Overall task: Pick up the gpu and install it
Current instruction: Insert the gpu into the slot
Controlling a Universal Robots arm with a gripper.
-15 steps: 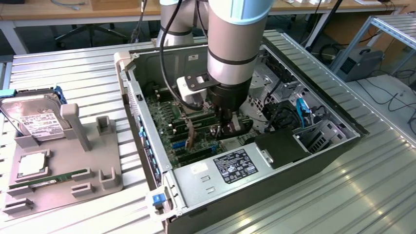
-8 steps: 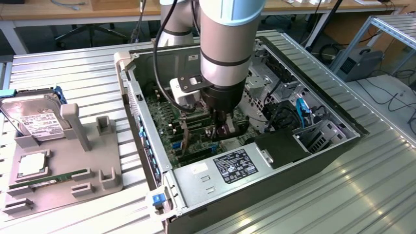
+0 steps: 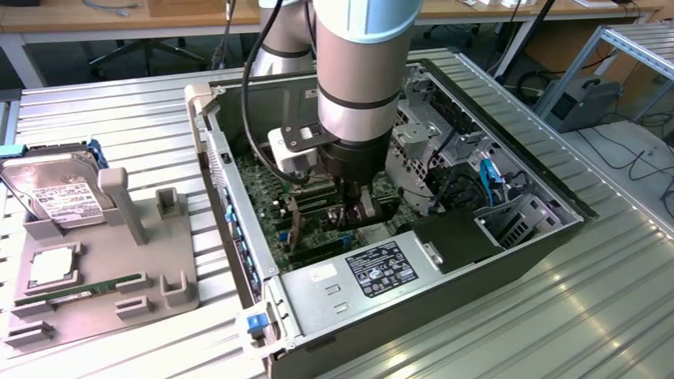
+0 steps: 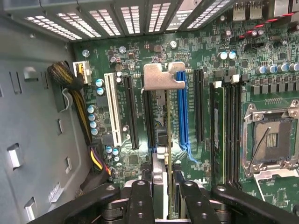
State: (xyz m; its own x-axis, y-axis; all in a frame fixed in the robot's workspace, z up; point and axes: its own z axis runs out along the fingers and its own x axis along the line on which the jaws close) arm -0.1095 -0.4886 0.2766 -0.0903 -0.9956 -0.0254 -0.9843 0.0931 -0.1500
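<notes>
I have the gripper (image 4: 167, 196) clamped on the gpu (image 4: 161, 140) just beside the blue slot (image 4: 182, 112); any tilt risks misseating.

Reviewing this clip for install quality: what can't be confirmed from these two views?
- Whether the gpu is seated in its slot: in the wrist view it is edge-on, its lower edge hidden by its own body.
- The gpu's contact with the motherboard: in the exterior view the arm and gripper cover it.
- The text on the power supply label: too small.
</notes>
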